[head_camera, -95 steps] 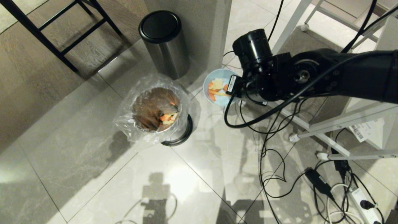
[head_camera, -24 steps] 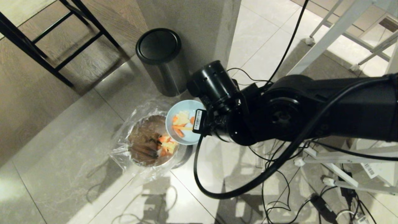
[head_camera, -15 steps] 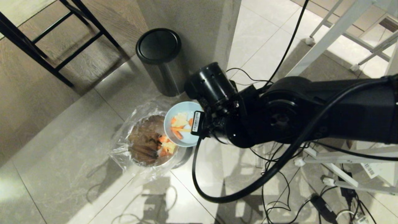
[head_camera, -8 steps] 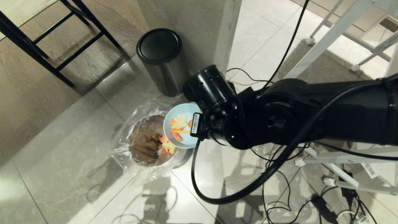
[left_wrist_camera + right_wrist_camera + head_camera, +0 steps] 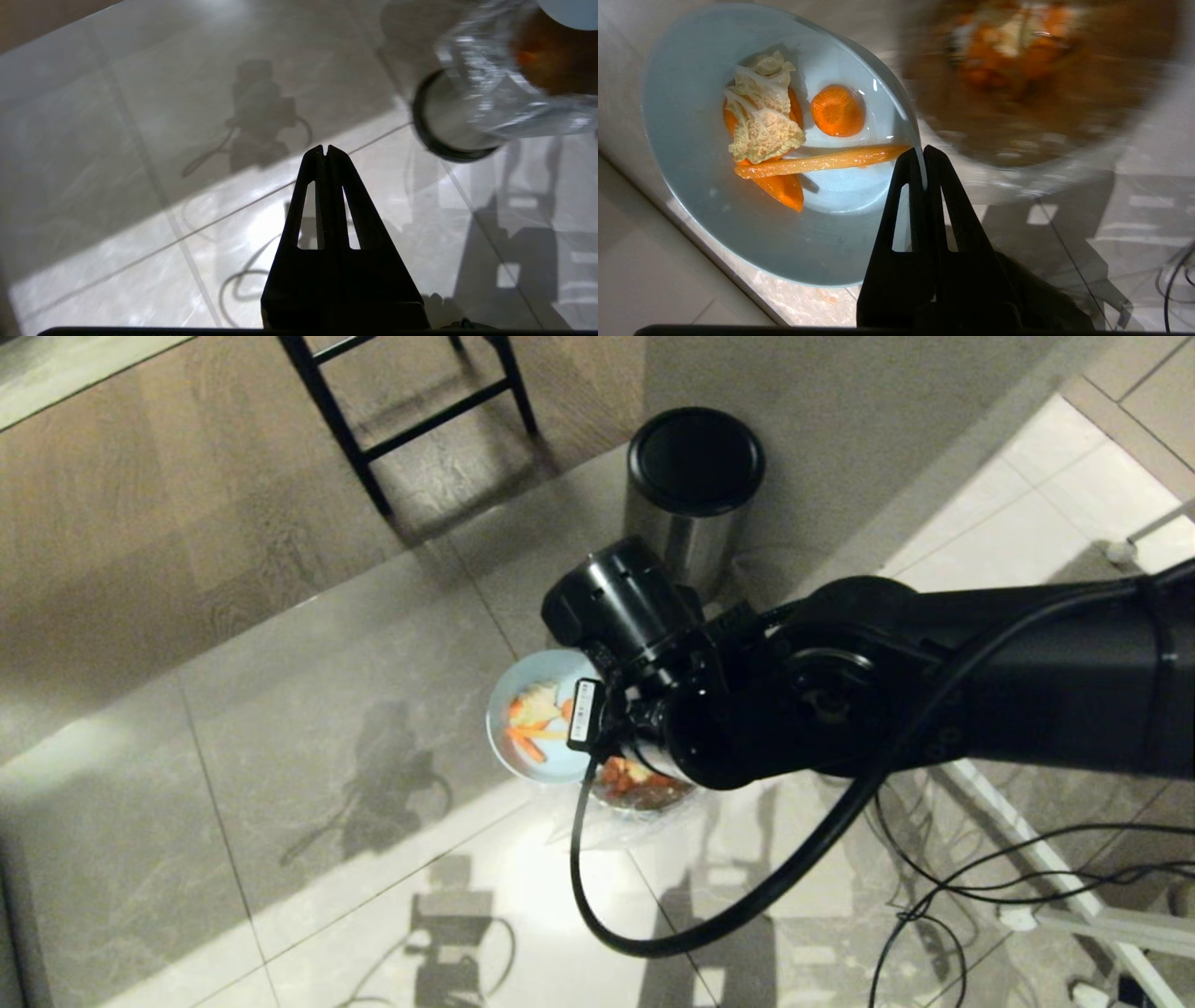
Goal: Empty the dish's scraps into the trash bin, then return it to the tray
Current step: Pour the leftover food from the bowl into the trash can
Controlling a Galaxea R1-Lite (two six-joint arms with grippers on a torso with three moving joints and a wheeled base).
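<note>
My right gripper point(image 5: 923, 154) is shut on the rim of the dish point(image 5: 714, 186), a pale blue bowl. The scraps point(image 5: 766, 121), orange carrot pieces and a pale cabbage leaf, lie inside it. In the head view the dish point(image 5: 537, 709) hangs above the floor at the left edge of the trash bin point(image 5: 639, 784), which my right arm mostly covers. In the left wrist view the trash bin point(image 5: 448, 126) shows its steel body, black base ring and clear bag. My left gripper point(image 5: 325, 150) hangs shut and empty over the tiles. The tray is out of view.
A black-lidded steel bin point(image 5: 695, 476) stands by the wall behind the arm. Black chair legs point(image 5: 411, 392) rise at the back on the wood floor. Cables point(image 5: 943, 896) and a white frame leg point(image 5: 1074, 868) lie on the tiles at the right.
The whole head view has shifted, so the camera has moved. The floor and both bins now sit further right. The dish, earlier over the trash bin's right rim, is now at its left edge.
</note>
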